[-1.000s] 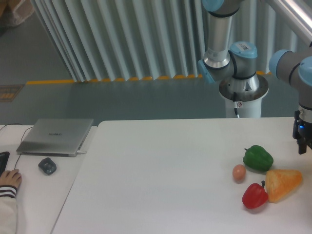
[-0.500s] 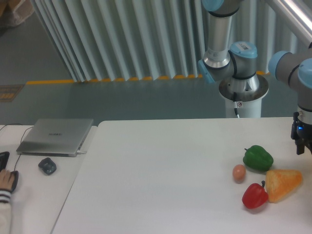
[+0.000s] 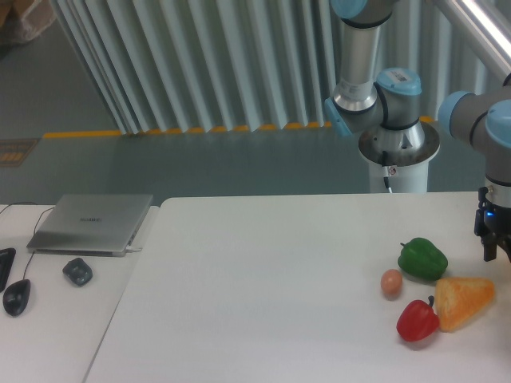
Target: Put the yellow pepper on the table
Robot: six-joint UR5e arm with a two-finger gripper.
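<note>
Camera view: gripper (image 3: 491,249) hangs at the right edge above the table (image 3: 263,279), cut off by the frame, so I cannot tell whether its fingers are apart or together. No yellow pepper shows. Green pepper (image 3: 422,258), egg (image 3: 390,282), red pepper (image 3: 417,320) and bread-like wedge (image 3: 464,300) lie near it

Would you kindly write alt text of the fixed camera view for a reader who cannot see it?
A robot gripper hangs at the right edge above a white table holding a green pepper, red pepper, egg and orange bread-like wedge. No yellow pepper is visible. A closed laptop sits on the left desk.
</note>
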